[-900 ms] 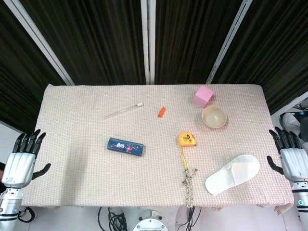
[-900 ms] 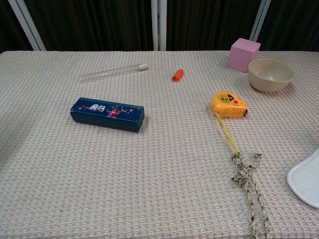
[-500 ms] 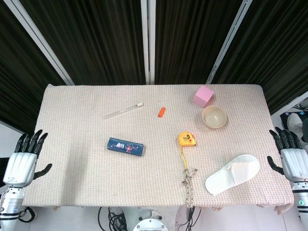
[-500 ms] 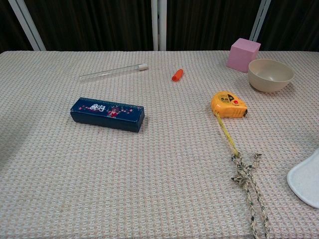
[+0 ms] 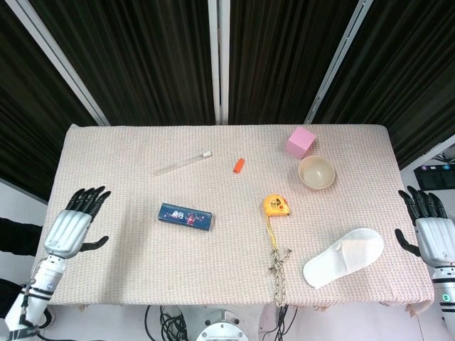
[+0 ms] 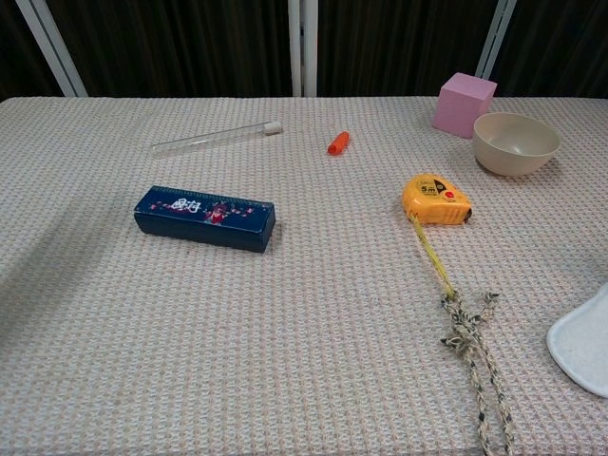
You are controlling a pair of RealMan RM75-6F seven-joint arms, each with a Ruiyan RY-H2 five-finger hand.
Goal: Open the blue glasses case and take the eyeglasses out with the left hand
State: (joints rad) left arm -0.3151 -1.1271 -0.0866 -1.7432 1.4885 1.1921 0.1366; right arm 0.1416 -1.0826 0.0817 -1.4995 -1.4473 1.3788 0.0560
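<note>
The blue glasses case (image 5: 186,216) (image 6: 204,218) lies closed and flat on the cloth, left of the table's middle; the eyeglasses are hidden. Over the table's left edge my left hand (image 5: 72,226) hovers with fingers spread and nothing in it, well left of the case. My right hand (image 5: 431,231) is beyond the table's right edge, fingers apart, holding nothing. Neither hand shows in the chest view.
A glass tube (image 5: 183,163) and an orange cap (image 5: 239,165) lie behind the case. A yellow tape measure (image 5: 276,206) with a knotted cord (image 5: 278,264), a beige bowl (image 5: 316,172), a pink cube (image 5: 301,142) and a white slipper (image 5: 343,256) occupy the right half.
My left hand has moved right and forward, from beside the table to over its left edge. The right hand has barely shifted. The case has not moved.
</note>
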